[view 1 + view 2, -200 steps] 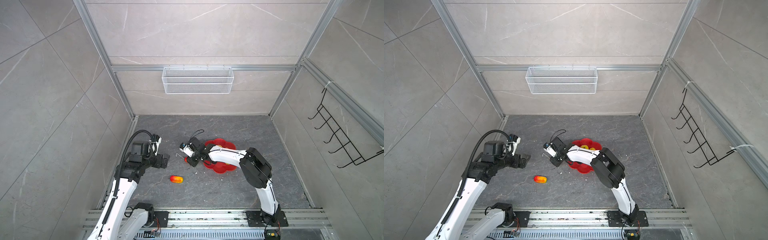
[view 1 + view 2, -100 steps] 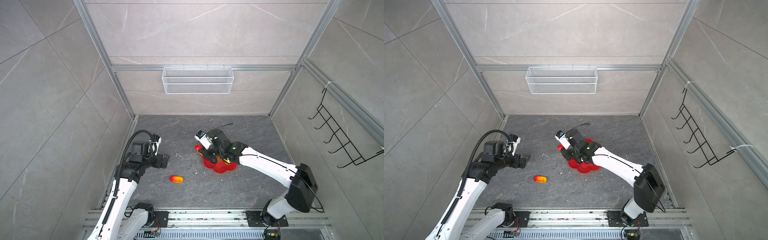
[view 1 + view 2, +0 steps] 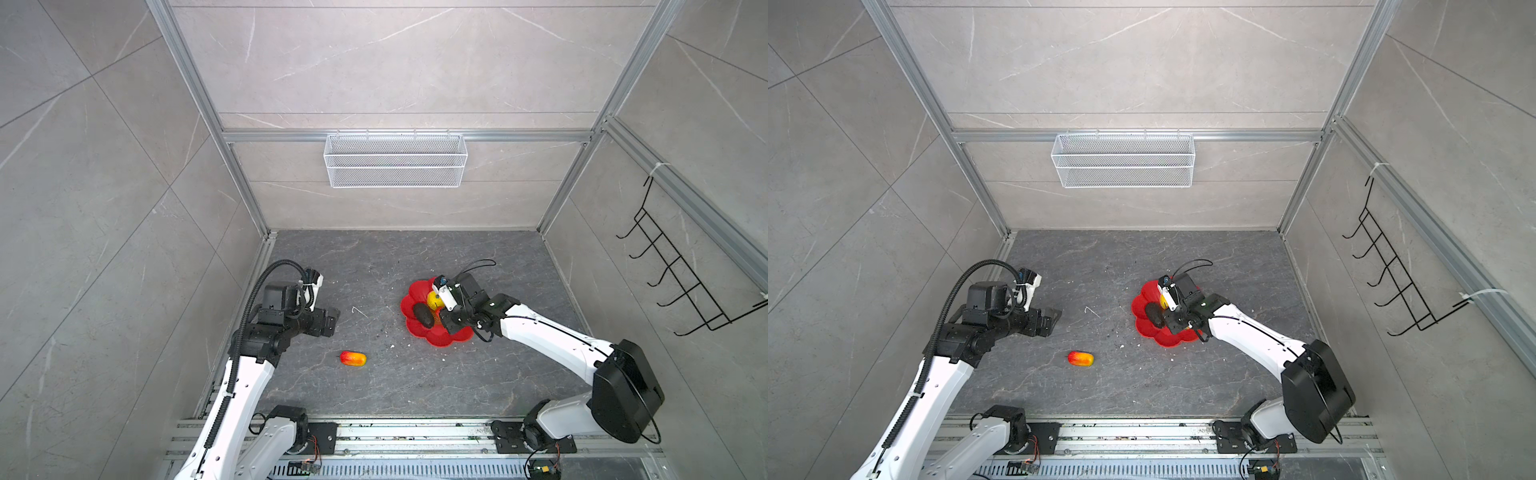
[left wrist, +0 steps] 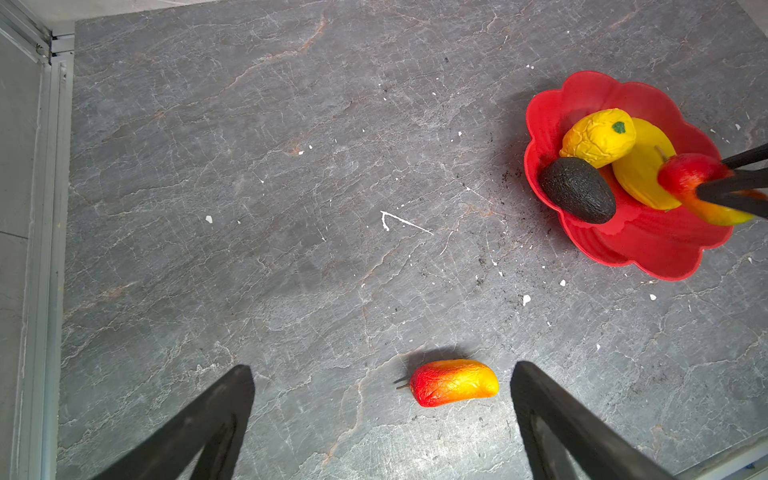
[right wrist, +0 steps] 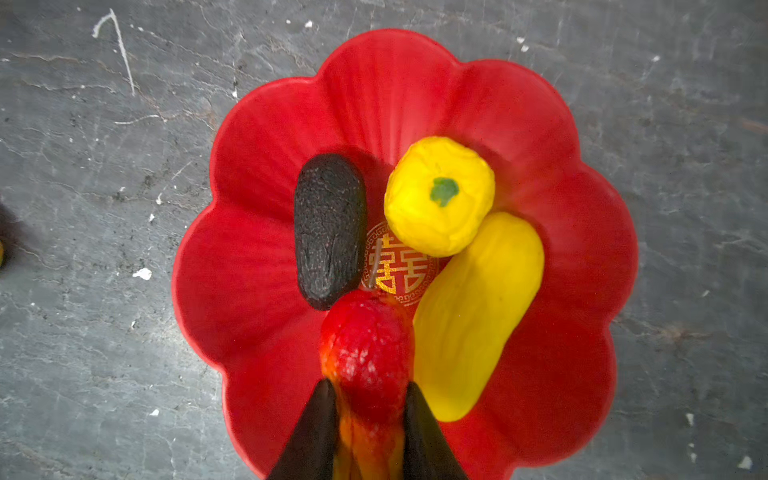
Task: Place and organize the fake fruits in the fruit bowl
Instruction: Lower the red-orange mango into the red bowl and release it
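Right gripper jaws clamp a red-to-yellow fruit over the fruit bowl. Left gripper jaws gape wide, holding nothing; a second red-to-yellow fruit lies at the bowl's eight o'clock.

Red-yellow fruit in my right gripper runs off frame at its yellow end. Gold emblem's half buried, and in both top views my wrist hides the bowl's 3 o'clock side.

In both top views I see a white wire mesh basket hanging at upper centre, a black wire hook rack at right, and the grey veined stone tabletop below, flecked with white crumbs.
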Robot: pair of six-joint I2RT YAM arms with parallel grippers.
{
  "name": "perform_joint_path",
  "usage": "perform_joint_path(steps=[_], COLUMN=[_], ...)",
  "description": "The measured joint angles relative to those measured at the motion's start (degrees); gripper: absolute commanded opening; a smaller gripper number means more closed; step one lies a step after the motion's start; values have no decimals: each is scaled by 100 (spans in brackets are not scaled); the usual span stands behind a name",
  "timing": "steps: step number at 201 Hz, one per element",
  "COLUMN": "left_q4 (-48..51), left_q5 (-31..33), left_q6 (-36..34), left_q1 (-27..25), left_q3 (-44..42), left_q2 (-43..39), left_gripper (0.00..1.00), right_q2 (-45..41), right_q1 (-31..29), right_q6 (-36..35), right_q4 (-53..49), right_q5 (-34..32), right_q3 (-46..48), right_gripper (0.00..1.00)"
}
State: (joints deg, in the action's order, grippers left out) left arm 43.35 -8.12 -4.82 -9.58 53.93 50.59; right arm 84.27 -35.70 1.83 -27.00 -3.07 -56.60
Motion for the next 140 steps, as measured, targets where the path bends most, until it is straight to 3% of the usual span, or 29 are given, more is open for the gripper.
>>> perform_joint_path(steps=[64,89,140], left_q4=[0,0,0], left_q5=[0,0,0], left_q6=[0,0,0], left_q1=[0,0,0], left_q3=[0,0,0], left_q2=[0,0,0], left_gripper=[100,100,100], right_q2=[782,896,785], right_q1=[0,0,0], right_q6=[83,157,114], right_q4=[291,356,203], right_q5=[-72,-111,-164], right_q3=[81,79,-46], right_gripper=[14,39,68])
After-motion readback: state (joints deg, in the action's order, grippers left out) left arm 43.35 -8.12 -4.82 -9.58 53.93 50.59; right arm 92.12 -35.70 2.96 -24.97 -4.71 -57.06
